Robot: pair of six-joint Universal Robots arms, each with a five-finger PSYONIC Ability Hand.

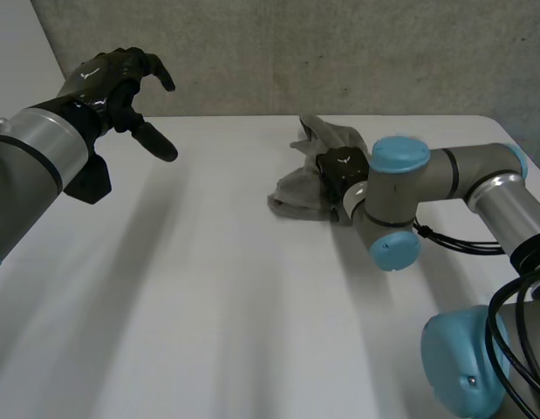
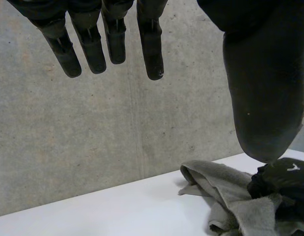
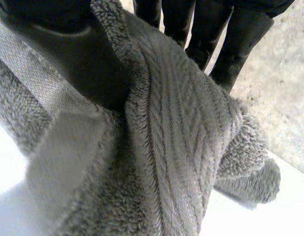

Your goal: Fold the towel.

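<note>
A grey towel (image 1: pixel 297 190) lies bunched up on the white table (image 1: pixel 208 279), right of the middle near the far edge. My right hand (image 1: pixel 339 166) is on top of the heap. In the right wrist view a thick ridge of towel (image 3: pixel 166 147) runs between its thumb (image 3: pixel 68 54) and its fingers (image 3: pixel 235 39), which pinch it. My left hand (image 1: pixel 112 83) is raised above the table's far left, open, well apart from the towel. Its wrist view shows straight fingers (image 2: pixel 112 44), with the towel (image 2: pixel 220 189) and the right hand (image 2: pixel 282 179) beyond its thumb.
A concrete wall (image 1: pixel 339 52) stands right behind the table's far edge. My right arm (image 1: pixel 444 188) reaches in from the right, low over the table. Bare white table surface spreads left of and in front of the towel.
</note>
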